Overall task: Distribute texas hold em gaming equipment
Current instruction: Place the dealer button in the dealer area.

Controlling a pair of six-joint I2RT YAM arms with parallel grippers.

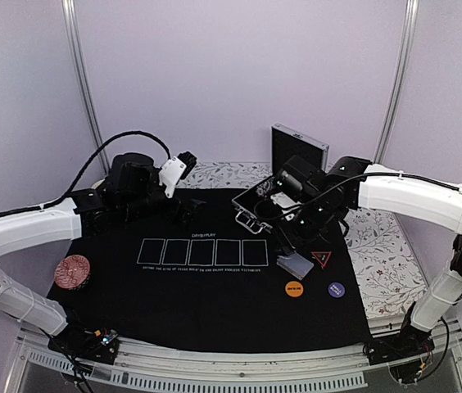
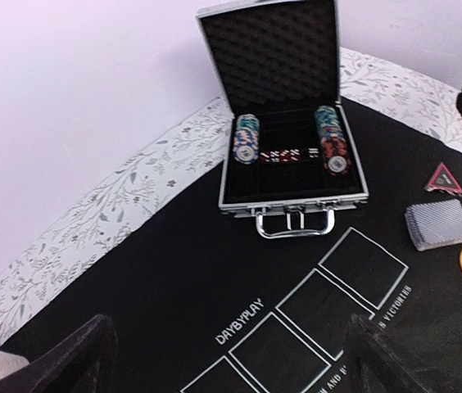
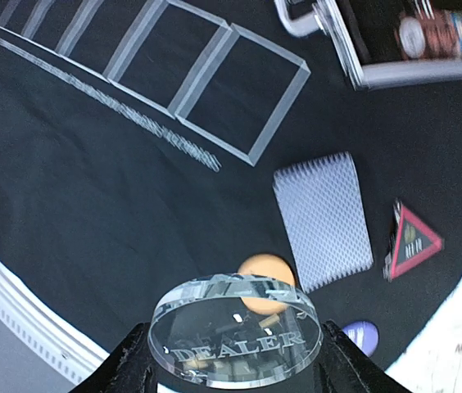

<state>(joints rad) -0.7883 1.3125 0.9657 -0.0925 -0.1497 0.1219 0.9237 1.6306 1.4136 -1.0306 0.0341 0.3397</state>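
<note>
Grey-blue lattice-backed cards, orange disc, purple disc, clear disc, red-edged black triangle, black mat.

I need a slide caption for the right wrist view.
Right hand holds a clear DEALER disc above the black mat, near the card deck and triangle marker.

Case at back of mat, R of ctr; chip rows in its L & R slots. Card deck in front of case, triangle marker just R of deck. Front disc & right disc nearer mat's front edge. Chip stack at mat's L edge. DEALER disc held up off mat.
</note>
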